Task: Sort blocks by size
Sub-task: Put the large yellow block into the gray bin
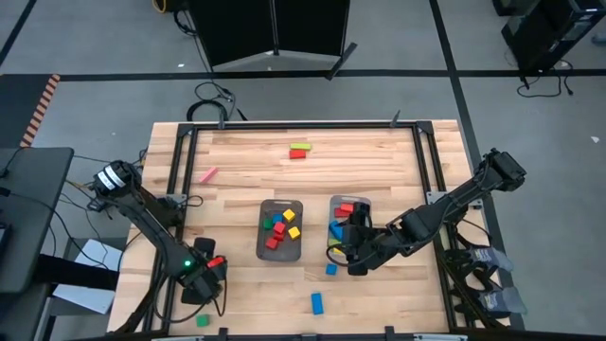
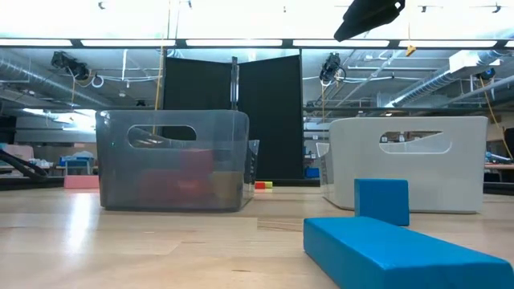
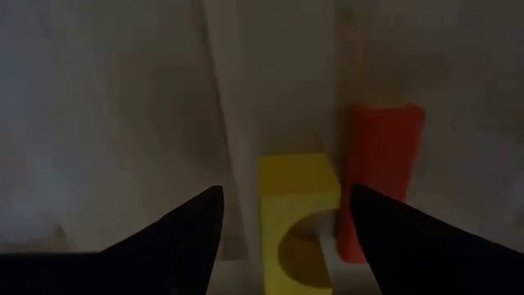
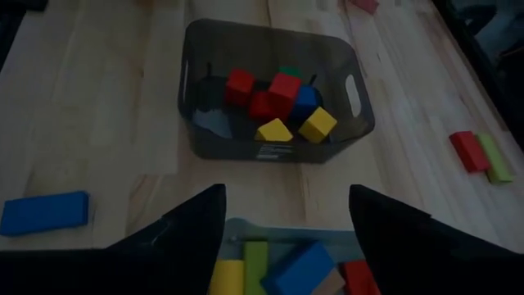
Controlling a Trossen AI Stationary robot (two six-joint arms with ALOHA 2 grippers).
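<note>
Two trays sit mid-desk in my high view: a dark grey tray [image 1: 280,229] holding small cubes [image 1: 279,228] and, to its right, a pale tray [image 1: 345,225] holding longer bars [image 1: 341,220]. My right end effector [image 1: 351,248] hangs over the pale tray's near end; I cannot tell its spread from above. My left end effector [image 1: 205,278] rests near the front-left corner, beside a red block [image 1: 204,248] and a green block [image 1: 202,321]. Loose pieces: a red-and-green pair [image 1: 299,150] near the far edge, a pink bar [image 1: 208,175] far left, a blue cube [image 1: 331,269] and a blue bar [image 1: 316,302] near the front edge.

Low view: the blue bar [image 2: 409,252] lies closest, the blue cube [image 2: 381,200] behind it, with the grey tray [image 2: 173,160] and the pale tray [image 2: 405,163] farther back.

Left wrist view: fingers [image 3: 180,242] stand wide apart and hold nothing; a yellow block [image 3: 299,221] and a red block [image 3: 378,176] lie ahead.

Right wrist view: fingers [image 4: 184,238] are spread wide and empty, above the pale tray's bars [image 4: 282,269]; the grey tray [image 4: 274,90] of cubes lies beyond, the blue bar [image 4: 44,212] beside it.
</note>
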